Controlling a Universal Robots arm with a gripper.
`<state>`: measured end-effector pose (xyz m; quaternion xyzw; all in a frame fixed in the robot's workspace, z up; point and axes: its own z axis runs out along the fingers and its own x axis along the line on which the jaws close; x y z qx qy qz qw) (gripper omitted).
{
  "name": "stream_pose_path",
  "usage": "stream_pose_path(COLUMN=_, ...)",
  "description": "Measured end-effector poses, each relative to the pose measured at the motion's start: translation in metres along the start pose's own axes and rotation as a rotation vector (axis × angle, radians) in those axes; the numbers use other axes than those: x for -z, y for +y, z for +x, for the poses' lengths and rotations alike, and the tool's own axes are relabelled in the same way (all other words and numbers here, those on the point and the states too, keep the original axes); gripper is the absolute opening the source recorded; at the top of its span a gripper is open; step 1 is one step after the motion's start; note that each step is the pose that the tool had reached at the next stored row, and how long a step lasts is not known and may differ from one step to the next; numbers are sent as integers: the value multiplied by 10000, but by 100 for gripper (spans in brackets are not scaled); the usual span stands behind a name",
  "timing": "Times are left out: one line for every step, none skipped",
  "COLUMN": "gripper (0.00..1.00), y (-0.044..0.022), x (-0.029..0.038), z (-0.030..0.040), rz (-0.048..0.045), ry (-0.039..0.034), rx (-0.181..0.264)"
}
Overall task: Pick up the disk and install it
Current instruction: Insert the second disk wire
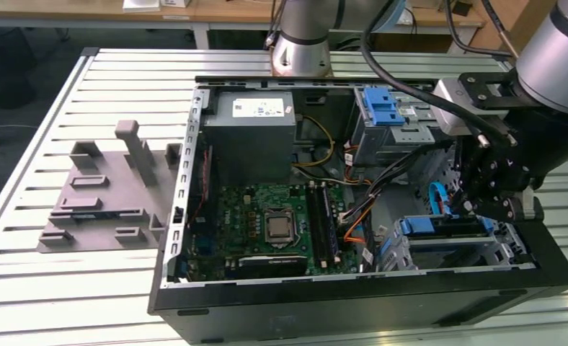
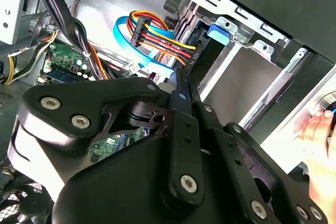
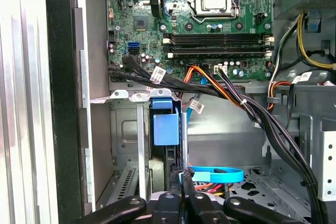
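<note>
Scene: An open computer case point(image 1: 361, 303) lies on a slatted metal table point(image 1: 34, 288), motherboard point(image 1: 264, 223) exposed.
Claw: The black claw point(image 1: 491, 205) is lowered inside the case at the exterior view's right, fingers drawn narrow, nearly together.
Disk: The disk point(image 3: 167, 135) stands on edge in the drive bay just ahead of the claw, blue rail showing.
Cables: A blue ribbon cable point(image 3: 220, 173) and coloured wires point(image 2: 157, 32) lie just beside the fingers point(image 3: 181, 182).
Risk: My guess, the claw could snag these cables, or the disk could jam if pushed tilted.
Bystander: A hand point(image 2: 320, 129) rests near the case edge.
</note>
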<state>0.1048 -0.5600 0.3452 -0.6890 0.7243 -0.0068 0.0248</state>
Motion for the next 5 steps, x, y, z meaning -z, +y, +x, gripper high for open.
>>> stream_pose_path(gripper=15, y=0, x=0, z=0, rz=0, ry=0, rx=0)
stream_pose_path(gripper=15, y=-1, x=15, z=0, rz=0, ry=0, rx=0)
stream_pose_path(gripper=15, y=-1, x=28, z=-1, rz=0, ry=-1, rx=0)
stream_pose_path(gripper=15, y=-1, x=28, z=-1, rz=0, ry=0, rx=0)
stream_pose_path(gripper=15, y=-1, x=29, z=-1, rz=0, ry=0, rx=0)
